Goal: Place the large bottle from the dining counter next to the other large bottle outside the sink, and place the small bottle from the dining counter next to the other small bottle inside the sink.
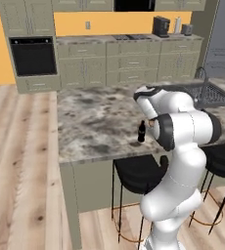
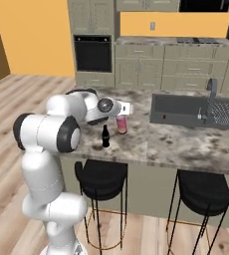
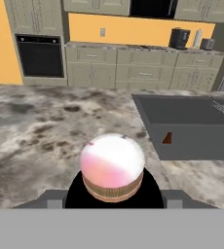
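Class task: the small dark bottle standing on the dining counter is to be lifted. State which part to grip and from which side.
Grip the small dark bottle around its wider lower body, coming in level from the stool side: it stands upright near that edge, and its neck narrows.

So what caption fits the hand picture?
Gripper holding the pink bottle over the counter, sink ahead.

Orange walls are glowing behind olive-grey cabinets, a black built-in oven is sitting in the tall unit, pale wood flooring is stretching out, and two black bar stools are standing under the counter overhang.
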Controlling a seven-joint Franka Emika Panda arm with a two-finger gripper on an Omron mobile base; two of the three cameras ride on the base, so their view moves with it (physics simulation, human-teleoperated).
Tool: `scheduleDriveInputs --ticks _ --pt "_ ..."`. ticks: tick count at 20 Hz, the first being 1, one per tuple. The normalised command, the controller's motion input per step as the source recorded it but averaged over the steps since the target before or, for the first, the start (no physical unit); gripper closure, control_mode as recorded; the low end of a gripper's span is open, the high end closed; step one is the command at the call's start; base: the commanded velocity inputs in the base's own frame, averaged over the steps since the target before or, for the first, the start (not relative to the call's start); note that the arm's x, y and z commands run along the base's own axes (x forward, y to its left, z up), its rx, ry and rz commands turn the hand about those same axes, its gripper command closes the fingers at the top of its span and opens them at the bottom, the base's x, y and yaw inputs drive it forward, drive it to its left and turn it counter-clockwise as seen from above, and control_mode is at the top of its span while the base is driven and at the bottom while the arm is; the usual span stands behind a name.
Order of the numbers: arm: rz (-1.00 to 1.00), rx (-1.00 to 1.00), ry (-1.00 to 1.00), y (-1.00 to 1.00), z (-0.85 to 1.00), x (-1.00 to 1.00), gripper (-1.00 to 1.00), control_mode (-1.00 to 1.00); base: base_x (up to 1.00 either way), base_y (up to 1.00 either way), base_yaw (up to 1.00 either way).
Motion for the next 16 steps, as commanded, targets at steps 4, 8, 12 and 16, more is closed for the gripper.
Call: scheduleDriveInputs --ticks 4,8,12,16 --pt "0.0 0.0 0.0 0.0 0.0 0.0 1.0 1.0 -0.67 -0.15 0.0" --pt "0.0 0.0 0.0 0.0 0.0 0.0 1.0 1.0 -0.1 -0.52 0.0" --pt "0.0 0.0 0.0 0.0 0.0 0.0 1.0 1.0 -0.06 -0.61 0.0" --pt "0.0 0.0 0.0 0.0 0.0 0.0 1.0 1.0 -0.42 -0.31 0.0"
